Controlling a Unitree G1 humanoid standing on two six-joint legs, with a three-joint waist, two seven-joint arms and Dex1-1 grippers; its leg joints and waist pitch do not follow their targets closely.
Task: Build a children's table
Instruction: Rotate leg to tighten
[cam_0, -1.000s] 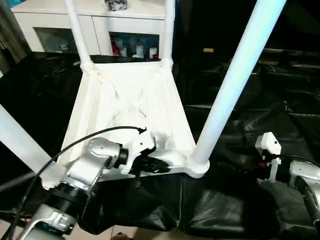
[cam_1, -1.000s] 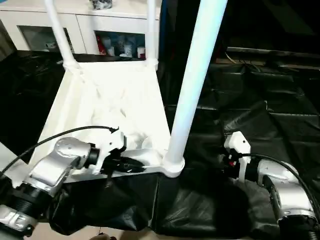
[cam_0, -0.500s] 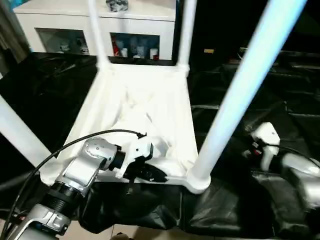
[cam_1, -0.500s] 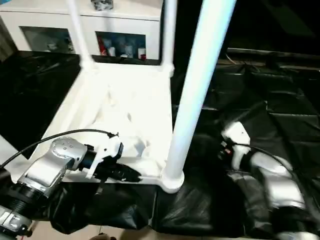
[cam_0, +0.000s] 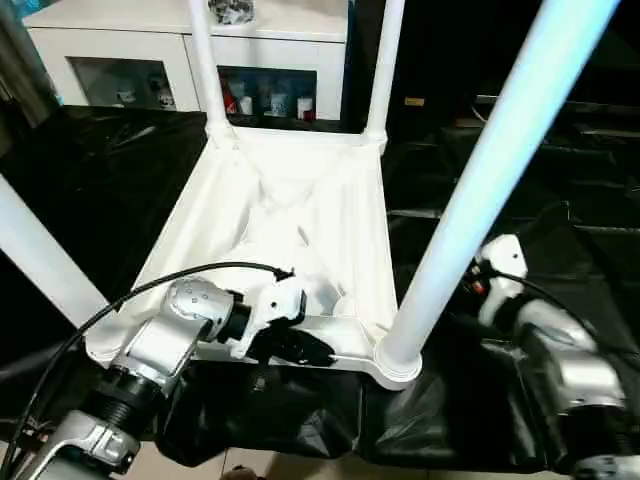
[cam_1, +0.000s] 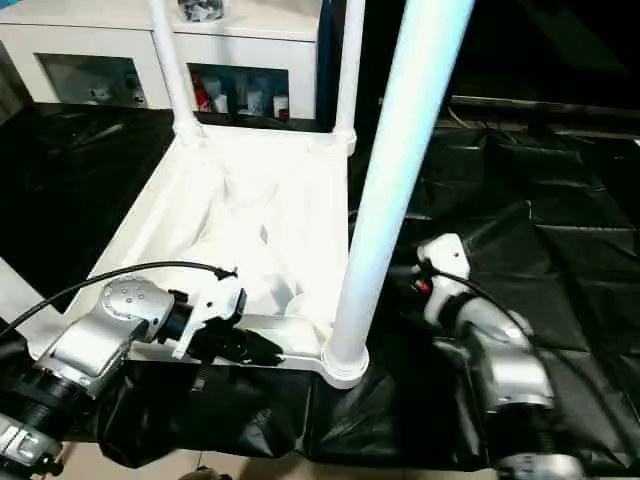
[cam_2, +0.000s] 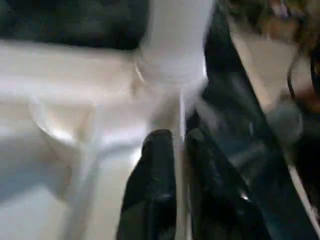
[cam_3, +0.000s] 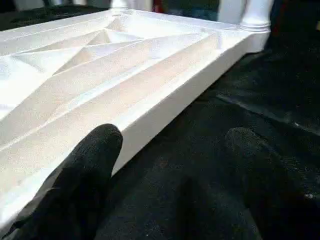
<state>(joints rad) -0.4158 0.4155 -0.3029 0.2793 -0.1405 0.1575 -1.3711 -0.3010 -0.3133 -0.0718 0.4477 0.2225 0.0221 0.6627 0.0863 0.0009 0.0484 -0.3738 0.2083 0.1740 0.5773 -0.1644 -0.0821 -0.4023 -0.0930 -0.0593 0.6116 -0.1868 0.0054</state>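
Observation:
The white tabletop (cam_0: 300, 200) lies underside up on black sheeting, its ribs showing. Four white legs stand in its corner sockets: near right (cam_0: 480, 190), near left (cam_0: 40, 265), far left (cam_0: 205, 70), far right (cam_0: 385, 60). My left gripper (cam_2: 180, 137) is shut on the tabletop's thin near rim, just beside the near right socket (cam_0: 395, 362). My right gripper (cam_3: 170, 137) is open, its fingers (cam_3: 95, 150) spread wide over the sheeting next to the tabletop's right edge (cam_3: 190, 85), with nothing between them.
A white glass-fronted cabinet (cam_0: 120, 40) stands behind the tabletop. Wrinkled black sheeting (cam_0: 560, 180) covers the surface to the right and left. The sheeting's front edge hangs over a bare floor strip (cam_0: 260, 470) near my body.
My right arm has swung forward and inward to the tabletop's right edge. The tabletop has turned a little, its far end moving to the right. My left gripper keeps its hold on the near rim.

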